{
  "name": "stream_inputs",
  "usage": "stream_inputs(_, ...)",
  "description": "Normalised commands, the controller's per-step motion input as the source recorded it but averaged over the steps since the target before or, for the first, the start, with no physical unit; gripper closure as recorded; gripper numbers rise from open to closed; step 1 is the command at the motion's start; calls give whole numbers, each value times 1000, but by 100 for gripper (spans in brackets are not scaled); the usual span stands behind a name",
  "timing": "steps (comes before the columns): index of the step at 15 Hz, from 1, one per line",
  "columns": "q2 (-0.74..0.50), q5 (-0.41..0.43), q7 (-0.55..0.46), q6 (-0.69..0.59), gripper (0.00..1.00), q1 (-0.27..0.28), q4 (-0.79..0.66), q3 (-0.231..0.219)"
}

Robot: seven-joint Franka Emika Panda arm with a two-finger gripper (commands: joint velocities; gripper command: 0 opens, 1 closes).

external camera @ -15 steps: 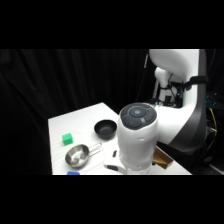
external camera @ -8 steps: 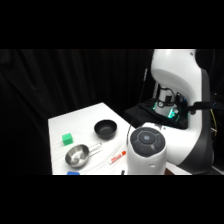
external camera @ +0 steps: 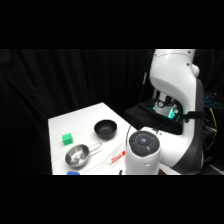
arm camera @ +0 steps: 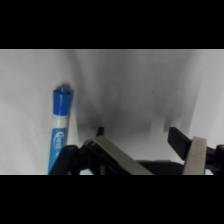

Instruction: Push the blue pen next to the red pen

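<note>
So far we judge the push barely begun. The blue pen (arm camera: 59,131) lies at nine o'clock of the gripper (arm camera: 134,134), whose fingers stand wide apart, empty. The red pen (external camera: 117,158) seems untouched on the bench (external camera: 75,125).

A black curtain (external camera: 75,80) hangs in soft vertical folds behind the scene and fills the whole back of the side view, from the left edge across to the right. In front of it stands the white bench (external camera: 85,117), a far corner pointing toward the curtain. Its top is plain and matte, lit evenly from above, and it stands out bright against the dark surroundings. To the right of the bench the space is dark. In the wrist view the bench (arm camera: 140,85) shows as a pale grey-white surface with soft shadows lying across it.
</note>
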Motion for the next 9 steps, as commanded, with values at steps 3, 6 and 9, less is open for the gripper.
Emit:
stream_inputs(3,-128,187,-190,311,0,-157,-300,-10)
stream_inputs(6,-197,184,-237,288,0,-175,-382,2)
stream_inputs(9,-287,167,-268,235,0,-187,-456,-5)
